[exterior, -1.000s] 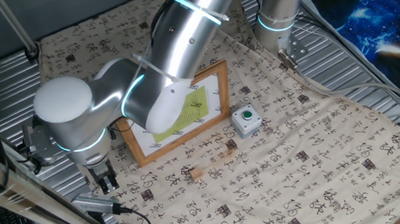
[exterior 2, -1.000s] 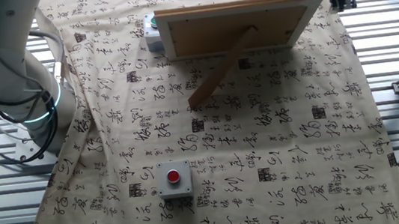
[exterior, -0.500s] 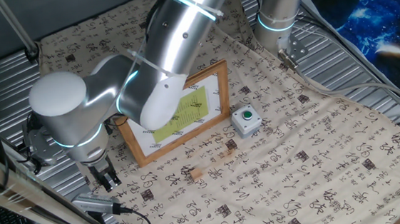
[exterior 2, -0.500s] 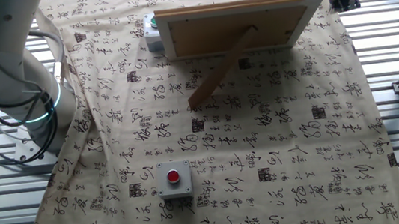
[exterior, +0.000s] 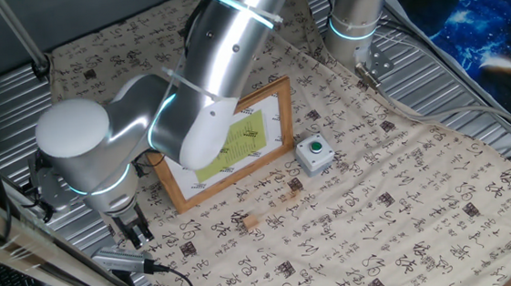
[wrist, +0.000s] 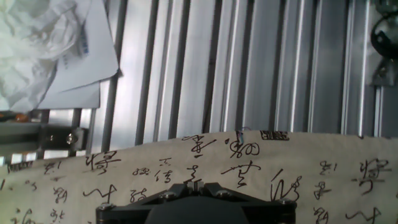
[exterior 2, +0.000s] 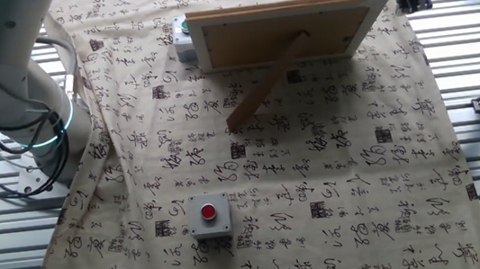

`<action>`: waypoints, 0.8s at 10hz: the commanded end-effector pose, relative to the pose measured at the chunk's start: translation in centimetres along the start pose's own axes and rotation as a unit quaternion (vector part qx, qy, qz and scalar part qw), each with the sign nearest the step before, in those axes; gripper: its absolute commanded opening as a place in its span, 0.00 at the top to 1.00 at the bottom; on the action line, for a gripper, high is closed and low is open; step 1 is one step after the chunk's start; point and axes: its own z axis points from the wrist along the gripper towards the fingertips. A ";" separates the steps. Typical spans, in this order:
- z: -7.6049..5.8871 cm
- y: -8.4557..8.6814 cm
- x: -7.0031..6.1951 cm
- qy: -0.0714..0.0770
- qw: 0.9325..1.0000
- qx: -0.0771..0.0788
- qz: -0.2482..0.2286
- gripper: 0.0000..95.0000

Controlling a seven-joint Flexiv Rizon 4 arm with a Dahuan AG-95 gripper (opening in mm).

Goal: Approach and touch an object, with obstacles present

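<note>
Calligraphy-printed cloth (exterior: 406,204) is laid with one light-wood picture frame (exterior: 283,115), one tiny tan wooden cube (exterior: 250,222) and two grey button boxes (exterior: 313,154); the black two-finger gripper (exterior: 137,232), fingers seemingly together, is held at the cloth's edge.

Robot lab: slatted aluminium bench (exterior: 471,99).

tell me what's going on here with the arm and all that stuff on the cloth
A robot arm is meant to reach a tiny wooden cube and touch it, with a standing picture frame in the way. Right now the claw hangs at the cloth's edge, beside the frame's end and well away from the cube, touching nothing. The hand view shows the cloth edge and metal slats. A green button box sits by the frame, a red one behind it.
</note>
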 end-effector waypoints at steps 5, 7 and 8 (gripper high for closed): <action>0.9 3.2 -0.5 0.004 1.000 0.010 0.015 1.00; 0.4 3.9 -0.2 0.003 1.000 0.005 0.011 1.00; 0.0 3.9 0.5 0.003 1.000 0.004 0.009 1.00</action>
